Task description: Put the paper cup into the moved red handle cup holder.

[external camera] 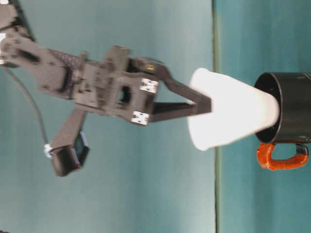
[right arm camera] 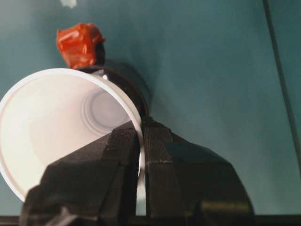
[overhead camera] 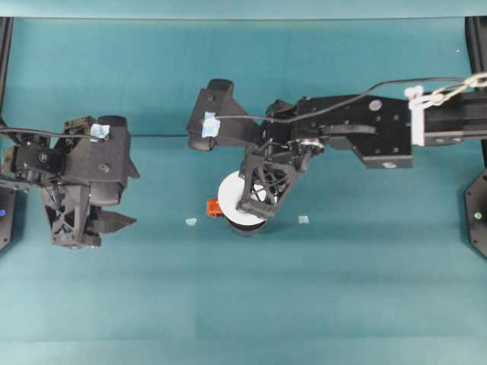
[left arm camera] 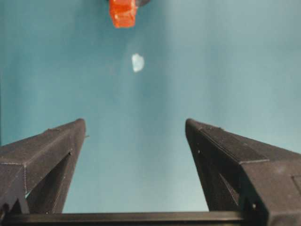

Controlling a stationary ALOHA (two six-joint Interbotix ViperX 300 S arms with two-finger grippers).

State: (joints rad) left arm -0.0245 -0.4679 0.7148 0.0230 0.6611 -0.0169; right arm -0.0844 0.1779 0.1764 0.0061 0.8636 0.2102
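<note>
I see the plain white paper cup (external camera: 233, 109) with its tapered base lowered into the mouth of the glossy black round cup holder (external camera: 291, 107), whose orange-red handle (external camera: 282, 156) juts from its side. The cup is tilted, its wide rim well above the holder's rim, so I cannot call it fully seated. From overhead, the pair sits close to the middle of the teal table (overhead camera: 342, 289), the handle pointing toward nine o'clock.

The right gripper (right arm camera: 142, 141) is clamped on the cup's rim wall: in its wrist view one finger (right arm camera: 103, 165) lies inside the cup and the other outside, the jaws nearly together with only the paper wall between them. Its arm comes in from three o'clock in the overhead view.

The left gripper (overhead camera: 103, 222) rests at about nine o'clock, well apart from the holder. Its wrist view shows the two black fingers (left arm camera: 51, 150) spread wide with bare table between them, holding nothing.

Two small pale scraps lie on the table, one (overhead camera: 191, 221) just beside the handle, the other (overhead camera: 303, 219) on the holder's three o'clock side.
</note>
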